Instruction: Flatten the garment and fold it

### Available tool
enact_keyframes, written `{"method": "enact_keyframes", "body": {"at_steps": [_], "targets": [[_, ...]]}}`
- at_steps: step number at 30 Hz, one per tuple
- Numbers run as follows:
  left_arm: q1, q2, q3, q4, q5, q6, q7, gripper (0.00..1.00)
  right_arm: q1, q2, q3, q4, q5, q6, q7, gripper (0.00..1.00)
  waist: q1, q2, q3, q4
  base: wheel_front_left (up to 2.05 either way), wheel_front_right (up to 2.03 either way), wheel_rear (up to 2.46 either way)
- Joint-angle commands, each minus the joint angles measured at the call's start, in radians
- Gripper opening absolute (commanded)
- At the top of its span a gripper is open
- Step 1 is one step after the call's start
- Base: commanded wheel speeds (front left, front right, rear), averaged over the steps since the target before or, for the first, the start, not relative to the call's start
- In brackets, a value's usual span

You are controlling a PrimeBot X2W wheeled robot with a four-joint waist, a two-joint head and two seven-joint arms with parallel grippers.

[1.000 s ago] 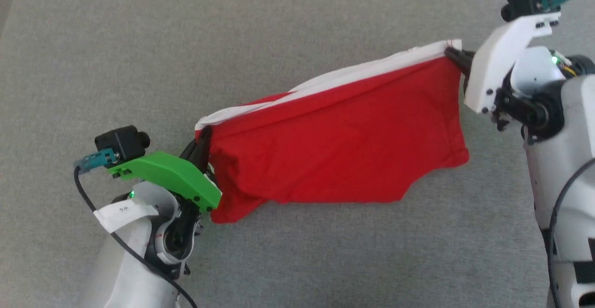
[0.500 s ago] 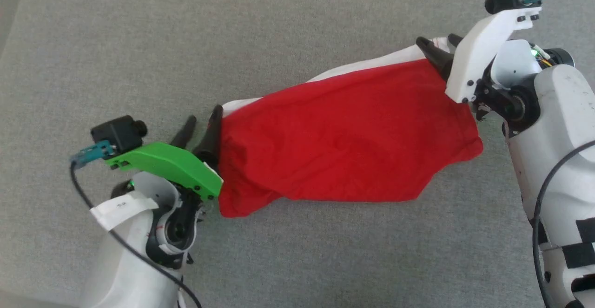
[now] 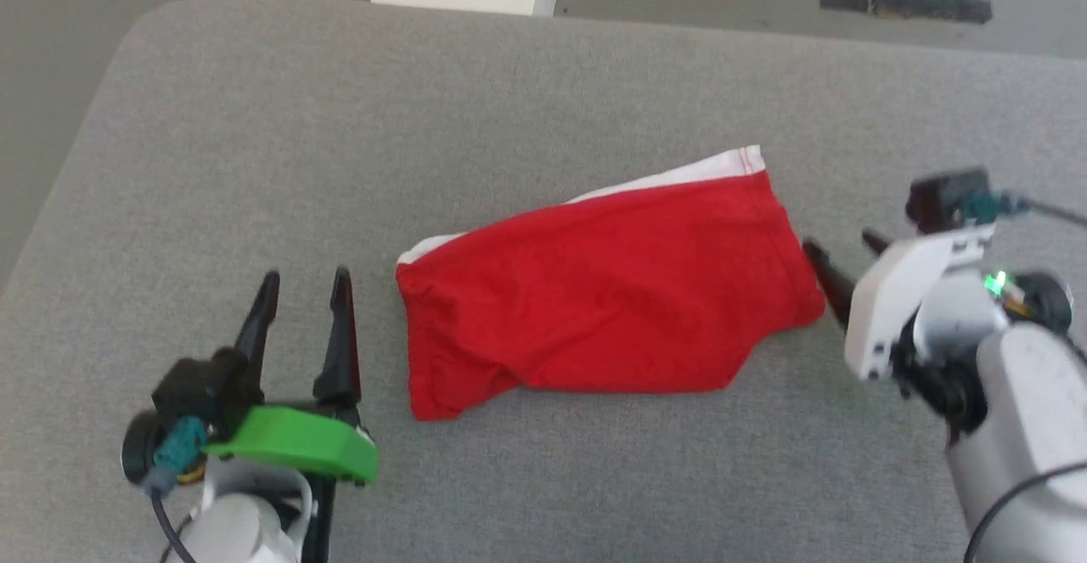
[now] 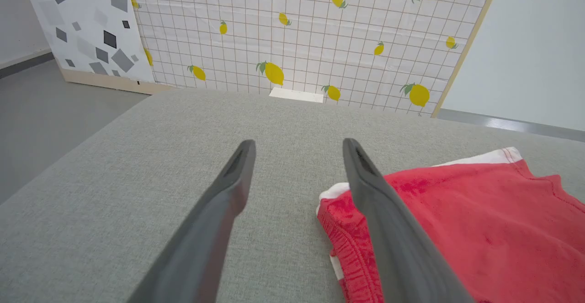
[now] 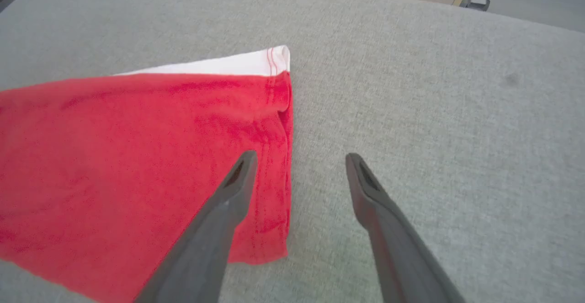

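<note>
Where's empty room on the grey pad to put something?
Bare pad lies beyond the garment, up to the far edge, and in front of it. Crowded at its two ends, by the left gripper and right gripper.

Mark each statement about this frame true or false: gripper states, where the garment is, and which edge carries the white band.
1. The left gripper and the right gripper both stand open. True.
2. The garment hangs in the air between the arms. False: it lies on the grey surface, held by neither gripper.
3. Its white band runs along the edge nearest the robot. False: it runs along the far edge.
4. One gripper sits at each end of the garment, left gripper at its left end. True.
</note>
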State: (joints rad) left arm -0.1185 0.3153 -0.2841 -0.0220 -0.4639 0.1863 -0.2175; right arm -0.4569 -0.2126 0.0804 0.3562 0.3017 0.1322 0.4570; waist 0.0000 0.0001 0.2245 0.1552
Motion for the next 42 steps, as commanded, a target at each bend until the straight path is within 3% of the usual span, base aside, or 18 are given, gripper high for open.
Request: {"method": "enact_keyframes", "body": {"at_steps": [1, 9, 19, 27, 28, 29, 30, 36, 42], "targets": [[0.022, -0.007, 0.0, -0.004, -0.003, 0.008, -0.009, 1.0, 0.044, 0.013, -0.011, -0.027, -0.012, -0.002, 0.018, 1.0, 0.0, -0.0001, -0.043, -0.002, 0.0, 0.0, 0.0], [0.081, -0.027, -0.007, -0.005, -0.023, 0.017, -0.014, 1.0, 0.124, 0.056, -0.023, -0.115, -0.084, -0.002, 0.152, 1.0, 0.0, -0.0001, -0.045, 0.014, 0.0, 0.0, 0.0], [0.043, -0.046, -0.037, -0.02, -0.028, 0.004, -0.004, 1.0, -0.047, 0.052, -0.029, 0.07, -0.233, -0.002, 0.271, 1.0, 0.0, -0.0001, 0.012, 0.08, 0.0, 0.0, 0.0], [0.023, -0.053, -0.047, -0.014, -0.04, -0.002, 0.007, 1.0, -0.078, 0.044, 0.064, 0.196, -0.216, -0.002, 0.288, 1.0, 0.0, -0.0001, 0.049, 0.096, 0.0, 0.0, 0.0], [0.021, -0.055, -0.05, -0.014, -0.044, -0.004, 0.014, 1.0, -0.08, 0.044, 0.069, 0.209, -0.206, -0.002, 0.299, 0.67, 0.0, -0.0001, 0.05, 0.094, 0.0, 0.0, 0.0], [0.019, -0.057, -0.052, -0.013, -0.049, -0.005, 0.022, 1.0, -0.083, 0.043, 0.075, 0.213, -0.198, -0.002, 0.301, 0.16, 0.0, -0.0001, 0.051, 0.092, 0.0, 0.0, 0.0], [0.018, -0.061, -0.058, -0.013, -0.058, -0.005, 0.042, 1.0, -0.088, 0.042, 0.081, 0.216, -0.187, -0.002, 0.301, 0.0, 0.0, -0.0001, 0.05, 0.087, 0.0, 0.0, 0.0], [-0.02, -0.087, -0.127, -0.046, -0.114, 0.008, 0.265, 1.0, -0.121, 0.03, 0.095, 0.214, -0.145, -0.002, 0.282, 0.0, 0.0, -0.0001, 0.037, 0.062, 0.0, 0.0, 0.0], [-0.128, -0.068, -0.188, -0.006, -0.105, 0.095, 0.58, 1.0, -0.144, 0.031, 0.111, 0.214, -0.126, -0.002, 0.267, 0.0, 0.0, -0.0001, 0.029, 0.041, 0.0, 0.0, 0.0]]}}
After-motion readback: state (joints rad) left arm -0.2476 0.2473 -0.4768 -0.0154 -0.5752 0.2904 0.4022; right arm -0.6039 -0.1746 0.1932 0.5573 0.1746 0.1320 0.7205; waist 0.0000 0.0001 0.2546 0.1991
